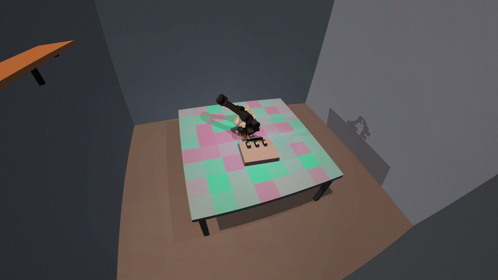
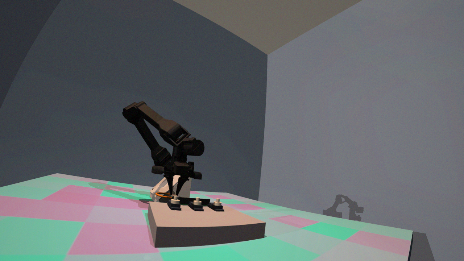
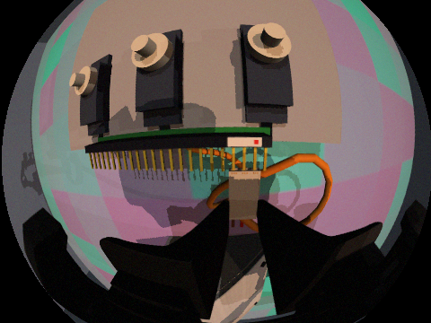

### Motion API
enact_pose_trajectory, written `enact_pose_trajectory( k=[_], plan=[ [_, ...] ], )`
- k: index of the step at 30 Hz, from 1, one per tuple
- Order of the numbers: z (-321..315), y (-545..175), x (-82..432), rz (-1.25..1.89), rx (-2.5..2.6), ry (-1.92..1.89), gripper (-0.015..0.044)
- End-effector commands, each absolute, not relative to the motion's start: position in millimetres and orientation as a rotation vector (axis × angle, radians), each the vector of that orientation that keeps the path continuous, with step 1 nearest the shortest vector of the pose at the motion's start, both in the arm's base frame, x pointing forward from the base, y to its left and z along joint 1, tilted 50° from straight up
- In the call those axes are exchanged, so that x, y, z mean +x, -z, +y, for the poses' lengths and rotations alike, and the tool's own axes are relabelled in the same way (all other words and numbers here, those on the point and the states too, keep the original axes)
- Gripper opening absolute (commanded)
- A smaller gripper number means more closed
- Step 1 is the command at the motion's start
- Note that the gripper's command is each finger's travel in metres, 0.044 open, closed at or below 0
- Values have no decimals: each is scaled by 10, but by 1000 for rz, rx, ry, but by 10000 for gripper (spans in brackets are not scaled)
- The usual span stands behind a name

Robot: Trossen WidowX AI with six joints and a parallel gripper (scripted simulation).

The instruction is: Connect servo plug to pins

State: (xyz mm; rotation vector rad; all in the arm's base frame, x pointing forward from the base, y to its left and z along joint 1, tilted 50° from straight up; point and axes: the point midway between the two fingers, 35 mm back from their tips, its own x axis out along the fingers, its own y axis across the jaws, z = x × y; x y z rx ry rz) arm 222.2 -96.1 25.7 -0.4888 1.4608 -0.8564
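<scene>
My gripper [image 3: 242, 205] [image 2: 174, 193] is shut on the grey-brown flat plug [image 3: 244, 190]. The plug's front edge is at the tips of the pins under the white band [image 3: 240, 142], roughly in line with them. Whether any tip is inside a hole cannot be told. The red dot [image 3: 256, 142] is at the band's right end. The pin row [image 3: 180, 159] sticks out of a black strip with a green board behind, and no pin looks bent. The orange lead [image 3: 329, 179] [image 2: 162, 194] loops right of the plug. Dark red wire ends show behind the plug; its holes are hidden.
Three black servos [image 3: 157, 91] [image 2: 196, 204] with beige horns stand on the beige block [image 1: 261, 154] [image 2: 207, 219] beyond the pins. Part of the lead passes behind the pins left of the plug. The arm's pale base [image 2: 185, 185] stands behind on the chequered table [image 1: 233, 188].
</scene>
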Motion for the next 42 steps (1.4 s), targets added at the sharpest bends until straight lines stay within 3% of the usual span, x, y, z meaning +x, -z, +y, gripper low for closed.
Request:
enact_pose_trajectory(
  k=[1, 23, 32, 39, 42],
  plan=[
    [-969, -264, 2259, 1458, -491, 857, 0],
    [-1000, -289, 2394, 1457, -491, 857, 0],
    [-986, -269, 2371, 1457, -491, 856, 236],
    [-562, -629, 2426, 1458, -489, 854, 420],
    [-549, -643, 2426, 1458, -489, 854, 440]
  ],
)
